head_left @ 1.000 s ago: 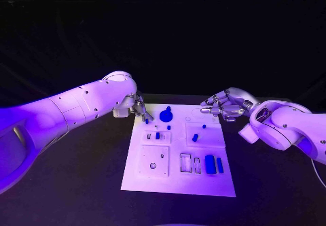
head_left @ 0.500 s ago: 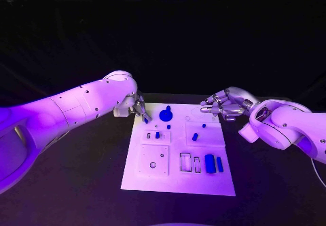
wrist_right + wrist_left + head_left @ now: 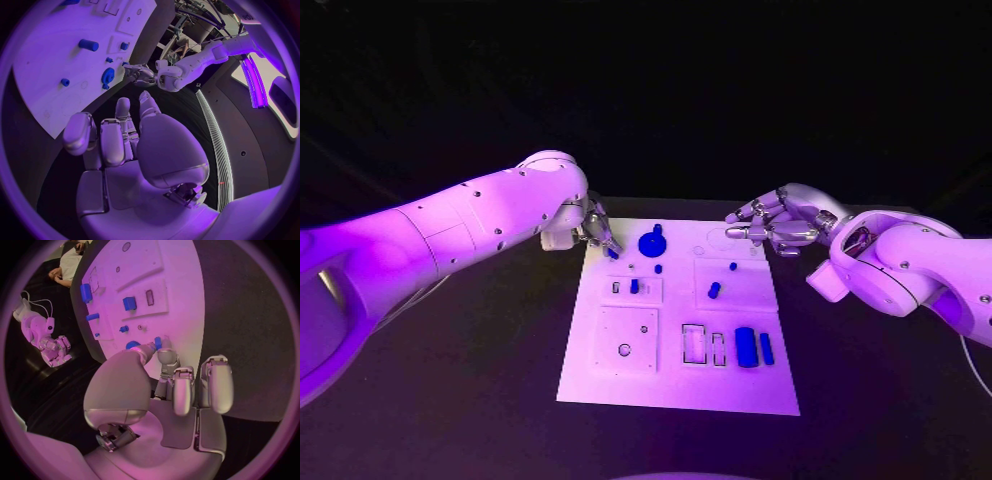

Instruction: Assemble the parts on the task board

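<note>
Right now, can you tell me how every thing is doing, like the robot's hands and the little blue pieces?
Left hand: pinches a small blue part at the task board's far left corner.
Right hand: holds nothing, fingers curled, hovering at the far right corner.
Task board: flat on the table.
Round blue part: sits on the board.
Two blue bars: lie side by side on the board.

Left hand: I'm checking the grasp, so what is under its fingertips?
In the left wrist view, the silver left hand pinches a small blue part over the white task board's far left corner. The fingers cover the part's lower end and any socket below.
</note>
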### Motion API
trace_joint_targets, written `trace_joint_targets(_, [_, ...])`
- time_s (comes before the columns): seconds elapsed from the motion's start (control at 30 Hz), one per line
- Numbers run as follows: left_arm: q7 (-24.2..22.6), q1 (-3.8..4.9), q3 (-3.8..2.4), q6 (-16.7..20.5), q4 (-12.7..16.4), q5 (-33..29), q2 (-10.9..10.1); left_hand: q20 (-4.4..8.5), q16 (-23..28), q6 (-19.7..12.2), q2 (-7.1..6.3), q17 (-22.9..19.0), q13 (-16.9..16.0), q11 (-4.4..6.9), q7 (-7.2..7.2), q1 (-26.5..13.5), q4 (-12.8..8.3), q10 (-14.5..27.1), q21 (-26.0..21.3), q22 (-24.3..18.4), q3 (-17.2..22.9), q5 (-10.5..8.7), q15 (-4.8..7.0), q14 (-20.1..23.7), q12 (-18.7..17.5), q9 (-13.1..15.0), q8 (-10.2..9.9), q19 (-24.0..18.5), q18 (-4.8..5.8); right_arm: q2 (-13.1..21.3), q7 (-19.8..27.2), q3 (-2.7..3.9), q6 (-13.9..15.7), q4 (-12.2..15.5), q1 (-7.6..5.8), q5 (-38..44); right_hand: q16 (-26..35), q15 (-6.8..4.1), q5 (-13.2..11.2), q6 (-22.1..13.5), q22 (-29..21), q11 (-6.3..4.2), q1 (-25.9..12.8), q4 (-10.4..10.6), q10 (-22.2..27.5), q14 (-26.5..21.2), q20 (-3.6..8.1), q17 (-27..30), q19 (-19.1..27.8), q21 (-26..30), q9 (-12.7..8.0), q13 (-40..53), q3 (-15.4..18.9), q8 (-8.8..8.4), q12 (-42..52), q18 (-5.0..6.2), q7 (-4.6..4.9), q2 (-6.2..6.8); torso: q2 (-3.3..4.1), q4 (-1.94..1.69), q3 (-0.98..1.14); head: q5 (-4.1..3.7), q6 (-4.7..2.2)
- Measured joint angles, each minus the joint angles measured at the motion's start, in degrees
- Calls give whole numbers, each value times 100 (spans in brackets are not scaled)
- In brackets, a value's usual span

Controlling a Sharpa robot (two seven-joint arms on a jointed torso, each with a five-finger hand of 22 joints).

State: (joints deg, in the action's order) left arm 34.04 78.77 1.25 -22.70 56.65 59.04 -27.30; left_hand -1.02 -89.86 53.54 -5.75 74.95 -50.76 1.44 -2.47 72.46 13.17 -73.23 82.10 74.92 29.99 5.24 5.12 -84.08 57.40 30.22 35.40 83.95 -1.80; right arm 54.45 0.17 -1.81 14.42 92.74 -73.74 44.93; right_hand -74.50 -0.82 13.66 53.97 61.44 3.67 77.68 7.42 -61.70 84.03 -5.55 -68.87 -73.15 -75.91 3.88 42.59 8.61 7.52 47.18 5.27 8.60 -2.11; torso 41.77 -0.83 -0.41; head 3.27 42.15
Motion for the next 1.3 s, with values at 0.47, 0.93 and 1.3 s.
trace_joint_targets(0.47, [-97,-47,41,541,1382,-223,-868,-1,0,1,-119,-1,-105,40,-2,-119,-118,-100,110,0,151,-17,0,0,108,56,62,0,0,34,-3,0,-14,8,1,2,0,0,0,0,0,0,0,16,0,0,0,0,0,0,0,-5,16,0,0,0,0,0,-30,-37,14,-3,1])
trace_joint_targets(0.93, [-361,-371,111,1119,2105,166,-1245,-1,0,24,-165,-2,-161,61,1,-166,-236,-163,148,-1,268,-43,0,0,167,73,63,-1,0,47,-4,-2,-20,9,-1,2,0,0,22,0,0,0,0,32,0,0,0,0,0,0,0,-12,32,0,0,0,0,0,-59,-68,11,8,27])
trace_joint_targets(1.3, [-431,-494,118,1277,2150,353,-1234,-1,0,43,-224,-2,-174,42,2,-226,-294,-184,148,-1,326,-45,0,0,167,76,89,-1,0,47,-4,-5,-24,9,2,1,0,0,22,0,0,0,0,32,0,0,0,0,0,0,0,-12,32,0,0,0,0,0,-50,-58,10,27,49])
